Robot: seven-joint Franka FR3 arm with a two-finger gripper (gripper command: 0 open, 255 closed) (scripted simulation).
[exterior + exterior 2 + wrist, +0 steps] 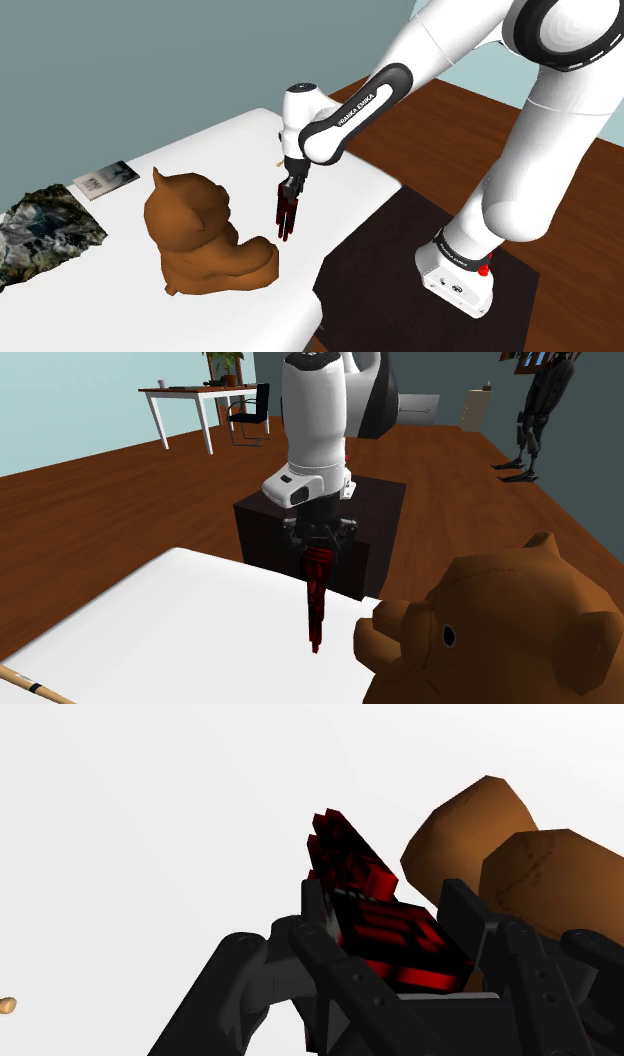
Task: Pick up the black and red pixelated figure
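The black and red pixelated figure (284, 212) hangs upright below my gripper (291, 188), which is shut on its upper end. Its lower end is just over the white table (220, 150); I cannot tell whether it touches. In the second exterior view the figure (317, 597) points straight down from the gripper (322, 547), near the table's edge by the stand. In the wrist view the figure (370, 904) is clasped between the black fingers (310, 939) of the gripper (385, 929).
A large brown bear figure (205, 235) sits close beside the held figure, toward the shoulder view's left. A book (105, 180) and a rocky grey object (40, 235) lie further left. A thin wooden stick (30, 684) lies on the table. The dark stand (400, 290) borders the table.
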